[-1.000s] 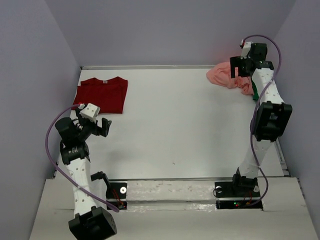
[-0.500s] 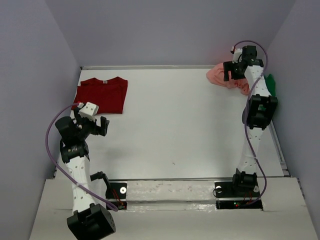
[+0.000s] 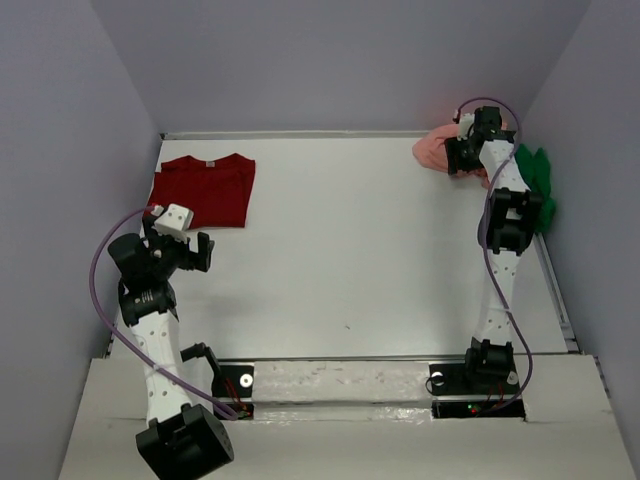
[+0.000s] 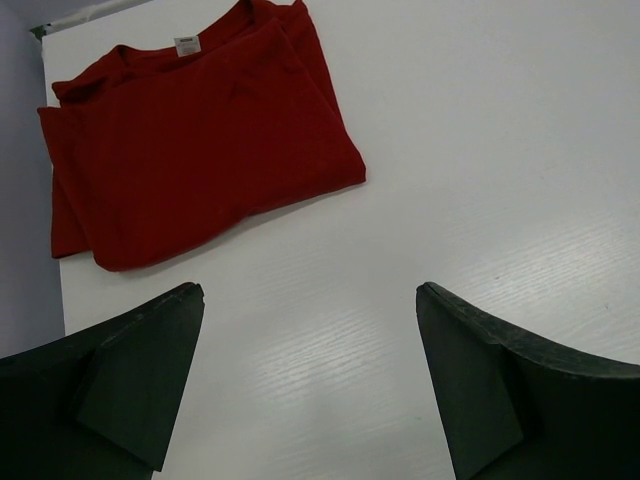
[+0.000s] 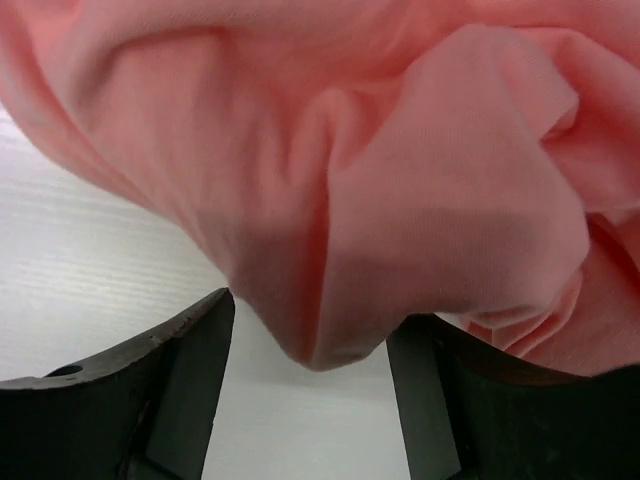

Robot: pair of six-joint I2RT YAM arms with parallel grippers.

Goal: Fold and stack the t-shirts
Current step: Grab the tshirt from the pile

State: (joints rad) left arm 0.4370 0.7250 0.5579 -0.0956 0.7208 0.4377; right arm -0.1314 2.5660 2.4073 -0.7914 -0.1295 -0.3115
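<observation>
The dark red t-shirt [image 3: 203,190] lies folded flat at the back left, its neck label showing in the left wrist view [image 4: 200,150]. My left gripper [image 3: 203,252] [image 4: 310,292] hovers open over bare table just in front of it. The salmon-pink t-shirt [image 3: 436,150] [image 5: 400,170] is crumpled at the back right. My right gripper [image 3: 458,155] [image 5: 312,315] is pushed into it, open, with a hanging fold of pink cloth between its jaws. The bright green t-shirt [image 3: 535,178] lies bunched against the right wall, partly behind the right arm.
Grey walls close in the white table [image 3: 360,250] at the back and on both sides. The right arm stretches along the right edge toward the back corner. Both arm bases stand at the near edge.
My right gripper has moved left and down into the pink t-shirt and its jaws have narrowed around a fold. The arm's shift uncovered the green t-shirt. The left arm barely moved.
</observation>
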